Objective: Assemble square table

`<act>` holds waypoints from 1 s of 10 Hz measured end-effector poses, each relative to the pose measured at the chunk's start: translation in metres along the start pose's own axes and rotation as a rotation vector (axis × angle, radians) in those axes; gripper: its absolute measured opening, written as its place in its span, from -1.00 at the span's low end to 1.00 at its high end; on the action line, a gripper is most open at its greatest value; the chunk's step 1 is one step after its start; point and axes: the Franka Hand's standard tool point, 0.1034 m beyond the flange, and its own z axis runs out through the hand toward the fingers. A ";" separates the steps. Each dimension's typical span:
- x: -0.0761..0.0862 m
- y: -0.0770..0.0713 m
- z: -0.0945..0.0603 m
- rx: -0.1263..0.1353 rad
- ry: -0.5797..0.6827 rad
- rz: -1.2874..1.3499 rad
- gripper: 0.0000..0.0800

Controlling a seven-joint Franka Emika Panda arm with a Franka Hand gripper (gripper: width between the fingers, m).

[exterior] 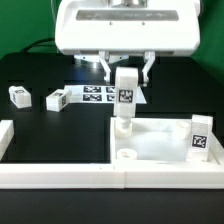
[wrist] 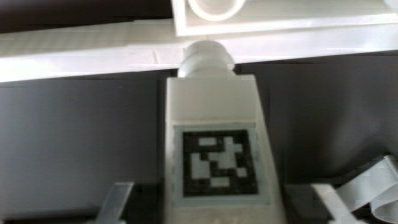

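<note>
My gripper (exterior: pixel 126 77) is shut on a white leg block (exterior: pixel 125 98) and holds it upright, tag facing the camera. The leg's round lower end hangs at the far left corner of the square table top (exterior: pixel 160 122), a white tray with a raised rim. In the wrist view the leg (wrist: pixel 214 120) lies between the two fingers (wrist: pixel 125 200), its tip over the top's rim (wrist: pixel 98 55), with a round socket (wrist: pixel 214 8) just beyond. Another leg (exterior: pixel 200 135) stands upright on the top at the exterior view's right.
Two loose leg blocks (exterior: pixel 20 95) (exterior: pixel 57 99) lie on the black table at the exterior view's left. The marker board (exterior: pixel 100 93) lies behind the held leg. Long white border bars run along the front (exterior: pixel 55 177) and the left (exterior: pixel 5 135).
</note>
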 end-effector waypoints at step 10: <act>-0.033 -0.007 0.035 -0.012 -0.013 -0.030 -0.28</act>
